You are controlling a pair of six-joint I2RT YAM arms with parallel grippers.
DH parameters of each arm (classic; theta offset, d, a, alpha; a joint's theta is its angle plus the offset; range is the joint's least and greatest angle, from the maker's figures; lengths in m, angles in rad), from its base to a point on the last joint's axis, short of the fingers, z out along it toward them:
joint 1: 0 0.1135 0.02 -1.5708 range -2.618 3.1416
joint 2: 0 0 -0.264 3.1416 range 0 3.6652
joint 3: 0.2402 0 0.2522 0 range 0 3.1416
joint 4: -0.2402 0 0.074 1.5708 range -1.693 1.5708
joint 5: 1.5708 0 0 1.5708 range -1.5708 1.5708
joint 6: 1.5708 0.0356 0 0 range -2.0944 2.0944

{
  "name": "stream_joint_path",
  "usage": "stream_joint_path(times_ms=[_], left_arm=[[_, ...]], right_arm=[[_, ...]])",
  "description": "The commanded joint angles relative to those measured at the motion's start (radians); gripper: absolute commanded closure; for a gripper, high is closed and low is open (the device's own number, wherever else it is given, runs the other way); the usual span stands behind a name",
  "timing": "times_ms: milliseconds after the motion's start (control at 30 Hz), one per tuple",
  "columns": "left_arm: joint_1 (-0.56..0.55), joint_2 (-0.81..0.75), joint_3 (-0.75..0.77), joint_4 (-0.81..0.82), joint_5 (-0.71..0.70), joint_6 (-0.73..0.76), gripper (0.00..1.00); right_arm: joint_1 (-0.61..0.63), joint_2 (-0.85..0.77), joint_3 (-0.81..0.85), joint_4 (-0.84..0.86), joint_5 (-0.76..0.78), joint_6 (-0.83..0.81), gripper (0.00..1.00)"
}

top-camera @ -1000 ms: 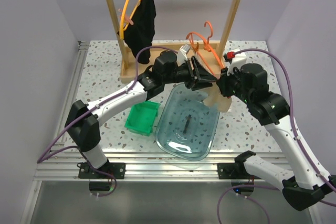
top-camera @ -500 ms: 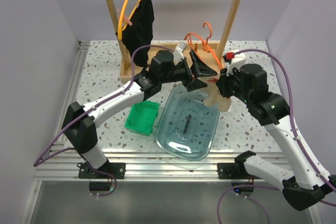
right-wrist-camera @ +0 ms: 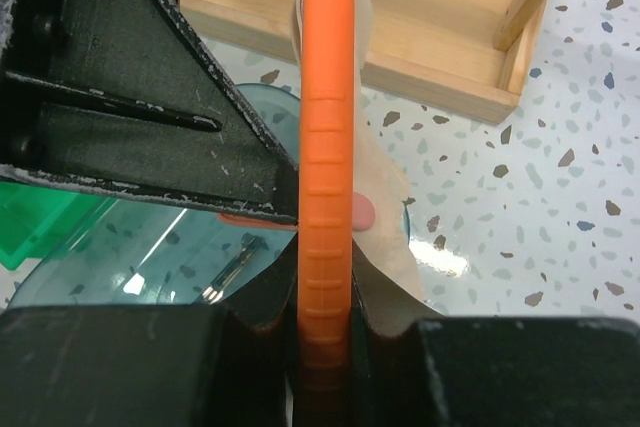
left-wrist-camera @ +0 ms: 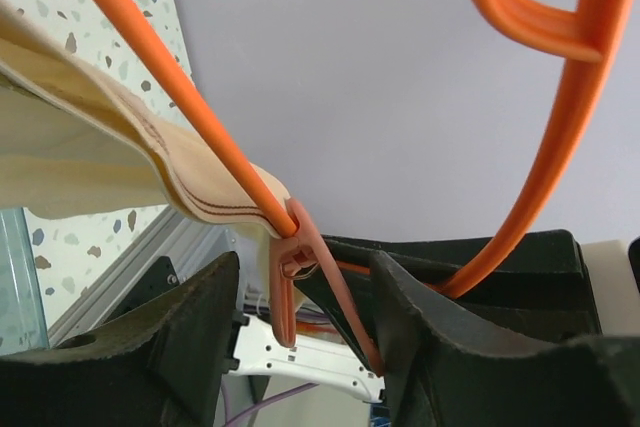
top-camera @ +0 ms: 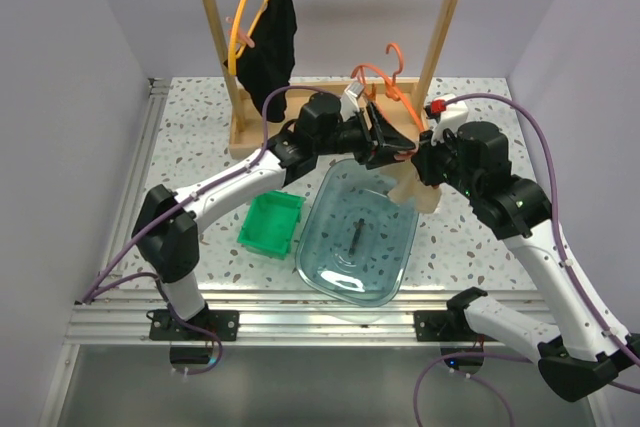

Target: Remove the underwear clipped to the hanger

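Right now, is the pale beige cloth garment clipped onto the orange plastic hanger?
Clipped: a small orange clip pins the beige garment to the hanger.

The wooden rack (top-camera: 445, 17) stands close behind the orange hanger (top-camera: 385, 82); an open bin (top-camera: 398, 265) lies beneath.

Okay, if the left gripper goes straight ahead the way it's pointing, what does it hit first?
Most likely the small clip pinning the beige underwear to the orange hanger. It sits between the left gripper's open fingers, dead ahead, though depth is hard to judge.
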Motion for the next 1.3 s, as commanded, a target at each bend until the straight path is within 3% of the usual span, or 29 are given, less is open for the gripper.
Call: stream_joint_path(times_ms=[0, 100, 300, 800, 900, 1033, 1267], left_arm=[[0.005, -0.013, 0.032, 0.036, 0.036, -0.004, 0.47], [0.007, -0.025, 0.007, 0.054, 0.04, -0.007, 0.69], [0.013, -0.053, -0.03, 0.071, 0.047, -0.011, 1.0], [0.059, -0.13, 0.01, -0.085, 0.018, 0.114, 1.0], [0.06, -0.131, 0.031, -0.152, 0.033, 0.192, 1.0], [0.059, -0.154, 0.041, -0.351, 0.041, 0.425, 1.0], [-0.013, -0.264, -0.166, -0.536, -0.059, 0.683, 1.0]], right_arm=[[0.001, -0.018, 0.016, 0.057, -0.007, -0.011, 1.0], [0.001, -0.015, 0.017, 0.062, -0.004, -0.009, 1.0], [0.002, -0.011, 0.022, 0.059, 0.011, -0.011, 1.0], [0.001, 0.018, 0.031, 0.036, 0.137, 0.0, 1.0], [0.001, 0.012, 0.026, 0.05, 0.131, 0.009, 1.0], [-0.001, 0.006, 0.032, 0.06, 0.087, 0.026, 1.0], [0.001, -0.002, 0.095, 0.031, 0.018, 0.086, 1.0]])
